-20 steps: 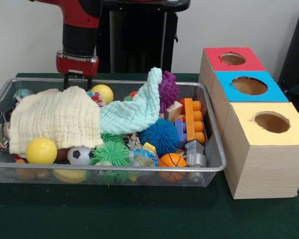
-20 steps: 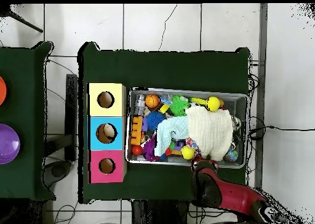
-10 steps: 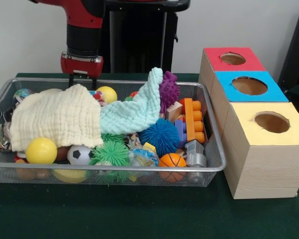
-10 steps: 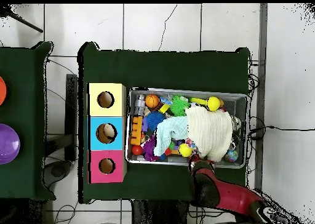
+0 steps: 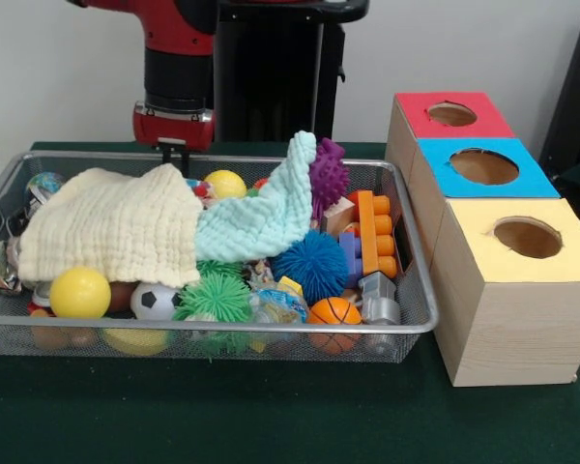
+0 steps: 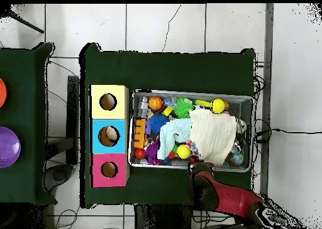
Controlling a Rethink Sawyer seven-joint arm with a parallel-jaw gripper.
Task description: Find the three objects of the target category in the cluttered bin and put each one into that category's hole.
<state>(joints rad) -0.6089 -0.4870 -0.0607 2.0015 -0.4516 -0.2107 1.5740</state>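
**Over the bin's far rim: arm slid toward the boxes, cloth dragged along**

Across the last second the gripper [image 5: 174, 147] was moved along the bin [image 5: 420, 307] rim, and the cream cloth [image 5: 111, 227] was drawn with it. A yellow ball [image 5: 224, 184] was pushed toward the boxes. The fingers were being closed; the tips were hidden behind the cloth. No toy had been lifted, and the red box [image 5: 435, 114], blue box [image 5: 483, 169] and yellow box [image 5: 522, 242] were left untouched.

We see a wire mesh bin [image 5: 406, 324] full of toys, half covered by a cream muslin cloth [image 5: 111, 227] and a mint knitted cloth [image 5: 261, 217]; beside it stand three wooden boxes with round holes, topped red [image 5: 451, 114], blue [image 5: 483, 166] and yellow [image 5: 527, 237]
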